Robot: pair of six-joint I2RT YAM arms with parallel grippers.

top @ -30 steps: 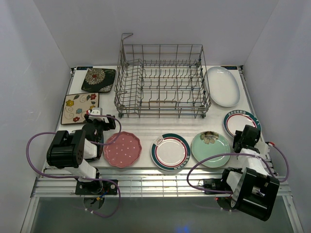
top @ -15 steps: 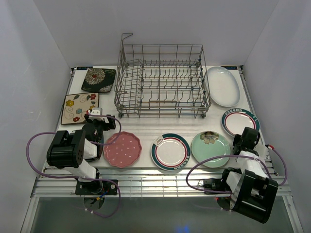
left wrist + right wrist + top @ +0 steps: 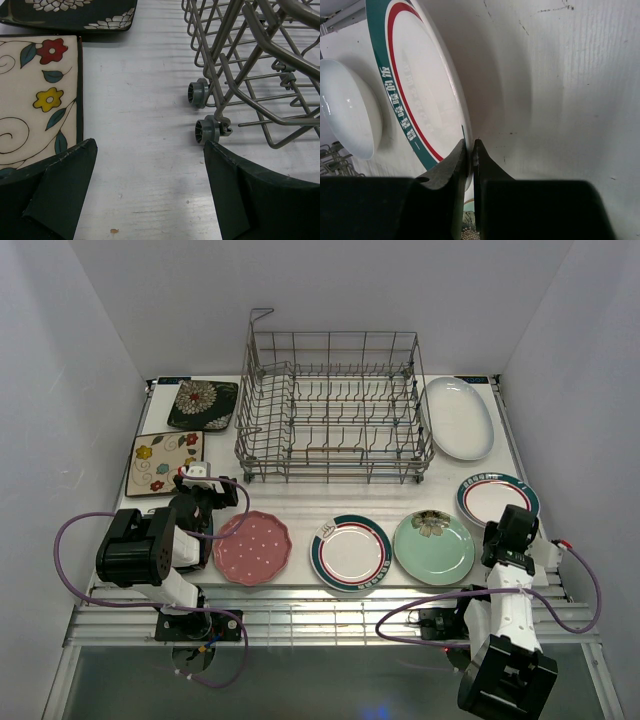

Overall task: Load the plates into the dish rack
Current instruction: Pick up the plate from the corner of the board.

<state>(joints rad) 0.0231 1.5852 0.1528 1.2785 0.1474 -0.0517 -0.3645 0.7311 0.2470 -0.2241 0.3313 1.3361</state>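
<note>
Right fingers (image 3: pixel 490 172) pinched shut on the rim of a green-rimmed plate (image 3: pixel 415 95) at the worktop (image 3: pixel 300 505) right side; left fingers (image 3: pixel 55 185) gaped wide — empty. Seven plates (image 3: pixel 251 547) showed — two green-rimmed — near one rack (image 3: pixel 330 410).

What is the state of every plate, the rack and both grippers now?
dish rack: upright, empty.
pink dotted plate: flat on table.
middle green-rimmed plate: flat on table.
mint floral plate: flat on table.
right green-rimmed plate: rim pinched by right gripper.
white oval plate: flat beside dish rack.
black floral square plate: flat on table.
cream floral square plate: flat on table.
left gripper: open, empty.
right gripper: shut on plate rim.
</note>
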